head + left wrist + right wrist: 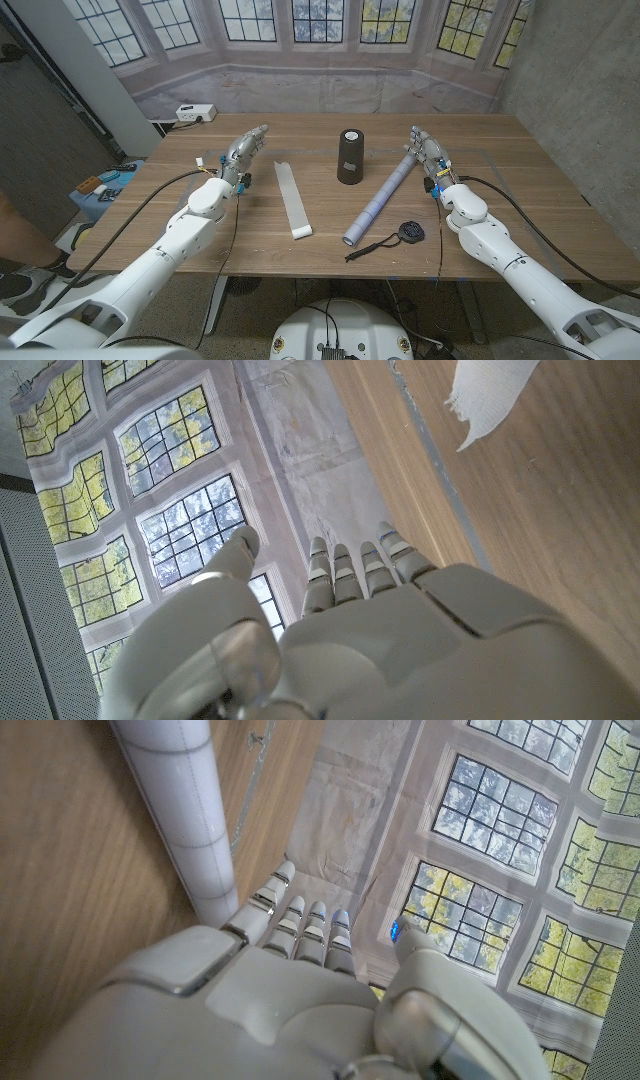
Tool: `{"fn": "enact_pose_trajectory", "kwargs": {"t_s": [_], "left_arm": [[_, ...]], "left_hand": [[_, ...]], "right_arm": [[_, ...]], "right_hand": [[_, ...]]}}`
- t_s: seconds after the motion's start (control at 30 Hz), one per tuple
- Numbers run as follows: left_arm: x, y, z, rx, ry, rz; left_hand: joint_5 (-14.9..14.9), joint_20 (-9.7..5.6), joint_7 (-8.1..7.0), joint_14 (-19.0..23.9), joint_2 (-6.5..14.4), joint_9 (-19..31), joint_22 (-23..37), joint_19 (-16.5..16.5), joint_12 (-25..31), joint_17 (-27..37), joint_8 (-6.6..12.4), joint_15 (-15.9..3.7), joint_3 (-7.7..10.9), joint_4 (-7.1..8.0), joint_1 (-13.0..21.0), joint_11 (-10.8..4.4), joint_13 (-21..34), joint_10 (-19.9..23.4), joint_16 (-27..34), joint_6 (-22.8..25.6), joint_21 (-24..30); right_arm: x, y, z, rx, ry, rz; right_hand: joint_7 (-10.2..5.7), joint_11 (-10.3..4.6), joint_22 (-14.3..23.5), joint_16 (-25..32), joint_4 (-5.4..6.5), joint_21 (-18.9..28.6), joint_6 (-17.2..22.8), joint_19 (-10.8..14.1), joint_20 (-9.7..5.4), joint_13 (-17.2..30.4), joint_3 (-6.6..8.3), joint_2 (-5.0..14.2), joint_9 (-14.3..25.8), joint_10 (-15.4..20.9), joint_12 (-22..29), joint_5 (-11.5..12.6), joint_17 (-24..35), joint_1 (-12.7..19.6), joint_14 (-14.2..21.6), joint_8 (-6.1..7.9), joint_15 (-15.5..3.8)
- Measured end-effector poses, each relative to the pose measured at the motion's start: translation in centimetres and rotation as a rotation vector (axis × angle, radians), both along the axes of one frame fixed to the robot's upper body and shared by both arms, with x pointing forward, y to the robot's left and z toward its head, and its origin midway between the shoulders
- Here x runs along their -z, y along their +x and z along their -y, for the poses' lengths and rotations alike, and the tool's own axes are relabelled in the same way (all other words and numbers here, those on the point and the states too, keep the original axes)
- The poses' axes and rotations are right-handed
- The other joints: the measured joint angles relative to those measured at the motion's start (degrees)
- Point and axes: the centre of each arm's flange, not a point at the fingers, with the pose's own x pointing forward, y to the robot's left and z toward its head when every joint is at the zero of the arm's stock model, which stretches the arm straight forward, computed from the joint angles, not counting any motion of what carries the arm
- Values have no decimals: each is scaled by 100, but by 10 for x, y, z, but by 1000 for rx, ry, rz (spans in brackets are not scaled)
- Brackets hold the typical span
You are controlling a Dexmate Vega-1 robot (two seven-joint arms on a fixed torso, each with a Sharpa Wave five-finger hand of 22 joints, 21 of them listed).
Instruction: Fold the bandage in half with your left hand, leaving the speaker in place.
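Bandage [294, 199]: white strip lying flat and unfolded on the bench [250, 240], left of the speaker and nearer the front edge; one frayed end shows in the left wrist view [490, 395].
Speaker [351, 156]: black cylinder, upright, mid-bench.
Left hand [243, 153]: left of the bandage, apart from it, fingers [345, 575] straight and close together, holding nothing.
Right hand [426, 152]: right of the speaker, fingers [300, 925] straight, empty, just beside the tube's far end.
Tube [382, 198]: pale roll lying slantwise, right of the speaker.
Black strap [395, 238]: near the tube's front end.
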Motion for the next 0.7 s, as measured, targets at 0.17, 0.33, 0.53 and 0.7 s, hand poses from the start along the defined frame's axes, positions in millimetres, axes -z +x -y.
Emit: {"fn": "enact_pose_trajectory", "kwargs": {"t_s": [0.17, 0.33, 0.53, 0.7], "left_arm": [[-3, -2, -4, -24, 27, 7], [-6, -4, -8, -50, 60, 13], [-12, -10, -13, -96, 108, 21], [-16, -14, -16, -129, 138, 25]], "left_hand": [[0, -20, -45, 23, -16, 0, 7, 20, 0, 0, 2, -21, 7, -41, 18, -40, 28, 59, 0, 44, 0], [22, -19, -73, 64, -46, 0, 7, 64, 0, 0, 2, -61, -16, -64, 48, -81, 28, 100, 0, 139, 0], [44, -63, -8, 236, -107, 27, 7, 248, 0, 29, 13, -112, -31, -127, 263, -132, 28, 294, 1, 499, 31], [44, -82, 0, 289, -128, 27, 6, 266, 0, 28, 37, -102, -34, -130, 312, -155, 27, 336, 1, 615, 31]], "right_arm": [[-1, 1, 0, 3, -1, 3], [-2, 4, 0, 6, -3, 3], [-5, 7, -2, 2, -10, 5], [-6, 9, -2, 0, -14, 5]], "right_hand": [[0, 0, 0, 0, -23, 0, 0, 0, 0, -1, 23, 0, 0, 0, 0, 0, 0, 0, 0, 0, 0], [0, -30, 0, 0, -23, 0, 0, 0, 0, -1, 23, 0, 0, 31, 0, 0, 1, 0, 0, 0, 0], [-10, -30, -1, 0, -62, 0, 31, -1, 0, -1, 31, 18, 0, 31, 0, 0, -27, 18, 0, 0, 0], [-10, -30, -1, 44, -62, 0, 31, -1, 0, -1, 31, 23, 0, 31, 0, 0, -27, 23, 0, 0, 0]]}}
